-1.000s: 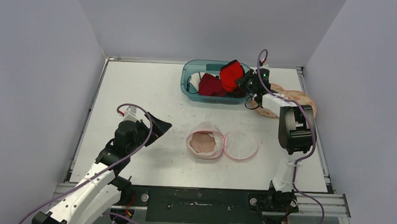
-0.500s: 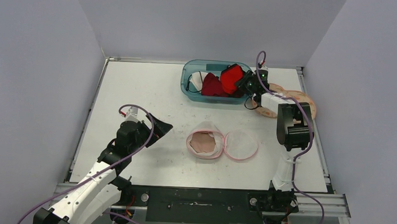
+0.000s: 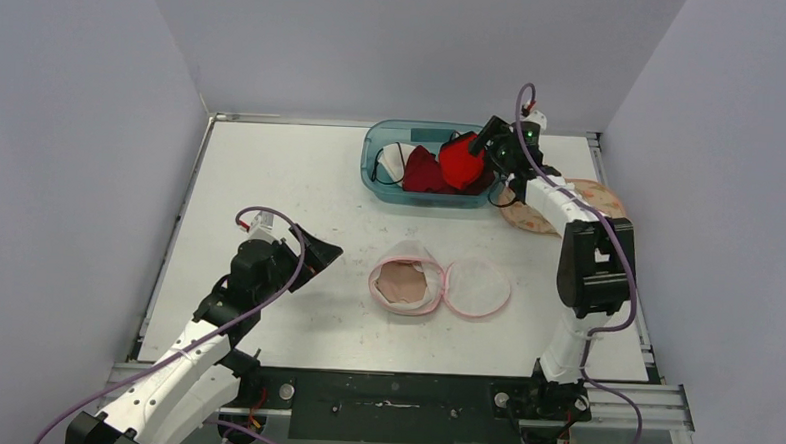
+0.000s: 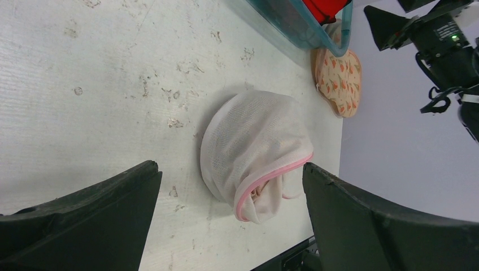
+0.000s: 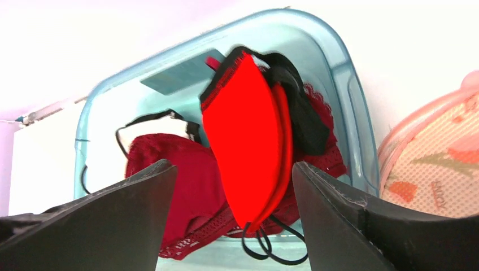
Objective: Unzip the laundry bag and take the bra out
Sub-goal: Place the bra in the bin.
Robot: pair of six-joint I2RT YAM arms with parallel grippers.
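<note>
Right pincer (image 5: pixel 234 169), released with fingers (image 5: pixel 113 226) spread wide either side of the red bra (image 5: pixel 248 141), hovers over the blue bin (image 5: pixel 350 113) at twelve o'clock on the table (image 3: pixel 271 177), and would best rise straight up so no strap snags, well apart from the opened laundry bag (image 3: pixel 406 283) at centre.

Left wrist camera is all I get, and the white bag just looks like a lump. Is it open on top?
Observer: Yes. From above, the laundry bag gapes open, and its round flap lies flat beside it.
Operator: Ooh, is anything inside?
Observer: A beige bra shows in the opening.
Operator: And what's the other arm's hand doing by the blue box?
Observer: The right gripper is over the bin with its jaws wide open. A bright red bra sits between them, not pinched.
</note>
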